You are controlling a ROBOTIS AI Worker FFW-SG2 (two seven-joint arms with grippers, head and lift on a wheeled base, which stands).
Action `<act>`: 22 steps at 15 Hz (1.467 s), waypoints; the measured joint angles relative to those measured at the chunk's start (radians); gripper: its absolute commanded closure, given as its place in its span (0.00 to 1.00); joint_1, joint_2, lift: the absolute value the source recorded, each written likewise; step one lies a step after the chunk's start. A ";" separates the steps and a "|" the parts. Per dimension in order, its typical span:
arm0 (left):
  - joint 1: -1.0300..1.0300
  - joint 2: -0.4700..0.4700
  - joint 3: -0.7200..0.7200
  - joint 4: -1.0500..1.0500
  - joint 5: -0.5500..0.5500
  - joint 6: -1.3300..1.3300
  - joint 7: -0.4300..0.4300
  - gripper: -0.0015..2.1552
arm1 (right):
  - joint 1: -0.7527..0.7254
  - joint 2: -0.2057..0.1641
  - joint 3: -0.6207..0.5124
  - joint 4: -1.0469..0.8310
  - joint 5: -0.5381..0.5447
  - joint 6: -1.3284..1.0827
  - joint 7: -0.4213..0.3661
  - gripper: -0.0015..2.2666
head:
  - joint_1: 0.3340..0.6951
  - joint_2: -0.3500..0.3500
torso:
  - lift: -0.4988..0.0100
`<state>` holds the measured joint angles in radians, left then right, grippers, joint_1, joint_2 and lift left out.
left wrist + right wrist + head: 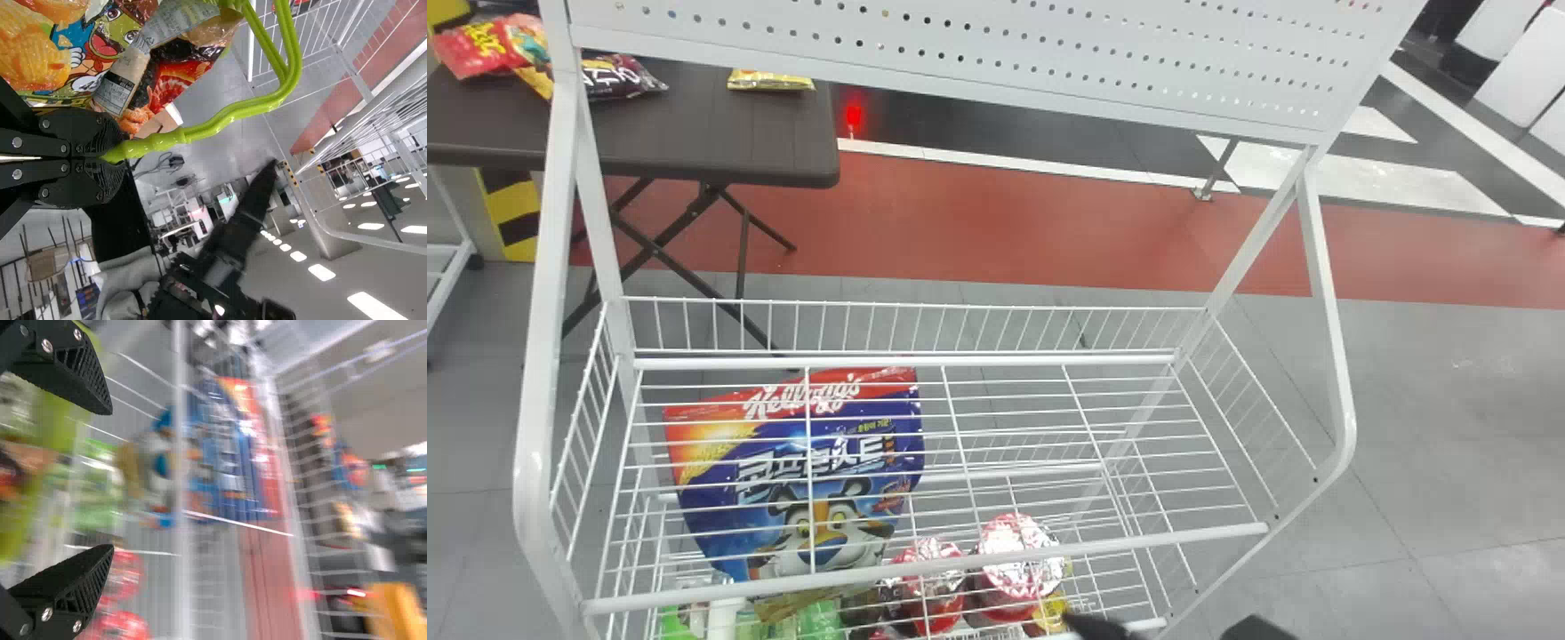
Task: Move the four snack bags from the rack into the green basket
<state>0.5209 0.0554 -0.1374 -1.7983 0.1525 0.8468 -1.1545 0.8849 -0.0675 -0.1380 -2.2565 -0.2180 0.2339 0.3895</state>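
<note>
At the bottom edge of the head view, the dark fingertips of my right gripper (1172,633) stand apart, in front of the white wire rack (925,564). The right wrist view has the right gripper (103,483) open, nothing between its fingers, with part of the green basket (57,420) blurred behind them. In the left wrist view my left gripper (110,159) is shut on the green basket's handle (220,123). Beside that handle lie several colourful snack bags (110,40), partly overlapping. A large blue and red cereal bag (800,471) shows through the rack's upper wire shelf.
Red cups (1018,569) with foil lids and green items (818,618) stand low in the rack. Its side frame (1329,293) and perforated back panel (960,53) rise around the shelf. Behind is a dark folding table (694,133) with more bags (618,78).
</note>
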 measured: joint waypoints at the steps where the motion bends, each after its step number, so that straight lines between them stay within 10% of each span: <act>1: 0.000 0.000 0.000 0.000 -0.001 0.001 0.001 0.94 | 0.004 0.000 0.013 -0.015 0.013 -0.069 -0.035 0.02 | 1.00 0.00 | 0.98; 6: 0.001 -0.002 -0.001 0.000 -0.004 0.002 0.003 0.94 | 0.038 0.002 0.130 -0.167 0.134 -0.155 -0.187 0.03 | 1.00 0.00 | 0.98; 22: -0.001 0.000 0.003 0.004 0.002 -0.001 -0.005 0.94 | 0.058 0.012 0.137 -0.221 0.145 -0.117 -0.193 0.03 | 1.00 0.00 | 0.98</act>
<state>0.5200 0.0558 -0.1347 -1.7947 0.1550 0.8461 -1.1597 0.9432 -0.0557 -0.0012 -2.4772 -0.0730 0.1171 0.1963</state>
